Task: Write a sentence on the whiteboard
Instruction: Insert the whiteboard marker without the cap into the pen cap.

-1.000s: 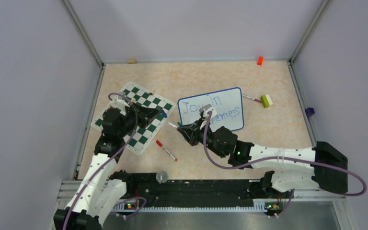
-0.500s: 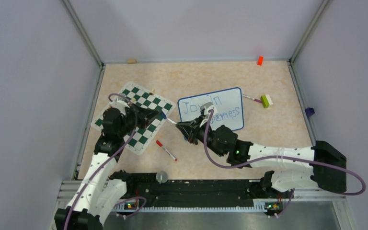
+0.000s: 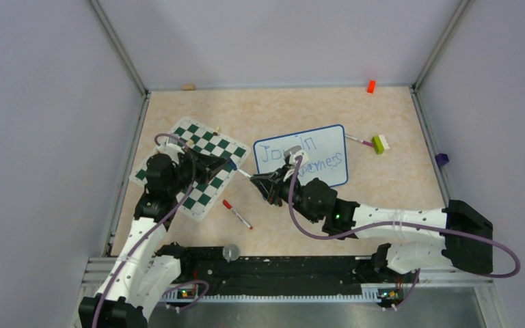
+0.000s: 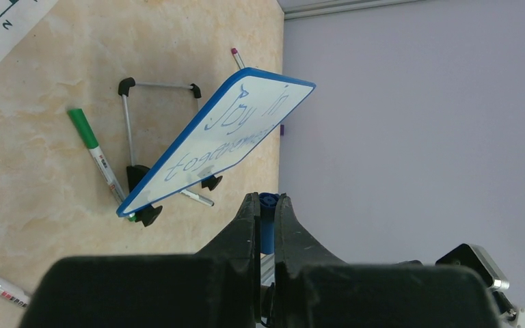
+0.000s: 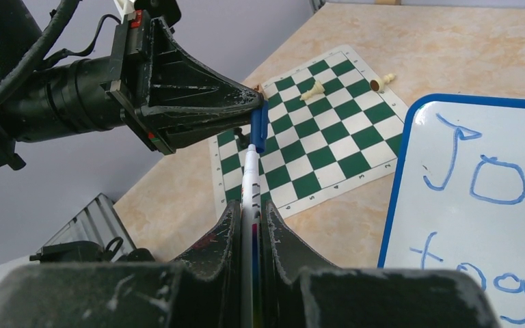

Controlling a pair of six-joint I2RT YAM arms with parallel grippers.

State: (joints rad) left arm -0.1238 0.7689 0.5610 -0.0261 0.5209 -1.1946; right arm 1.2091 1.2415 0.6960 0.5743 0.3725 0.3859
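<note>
The whiteboard (image 3: 328,147) stands tilted on black feet mid-table, with the sentence (image 3: 325,162) "Joy in togetherness" in blue on it. The left wrist view shows the whiteboard (image 4: 212,137) and its sentence (image 4: 236,116) from the side. My left gripper (image 3: 232,165) is shut on a blue cap (image 4: 268,225), above the corner of the chess mat. My right gripper (image 3: 254,179) is shut on a white marker (image 5: 249,181), just left of the whiteboard (image 5: 478,205). The marker's far end meets the blue cap (image 5: 258,126) between the two grippers.
A green-and-white chess mat (image 3: 191,164) lies at the left with a few chess pieces (image 5: 312,89) on it. A red marker (image 3: 236,214) lies near the front. A green marker (image 4: 96,154) lies at the board's front left corner. A green-white block (image 3: 380,143) and an orange block (image 3: 370,86) sit to the right and at the back.
My right gripper has carried the marker a little left and up, closing the gap to the cap held by the left gripper. The left arm has barely moved.
</note>
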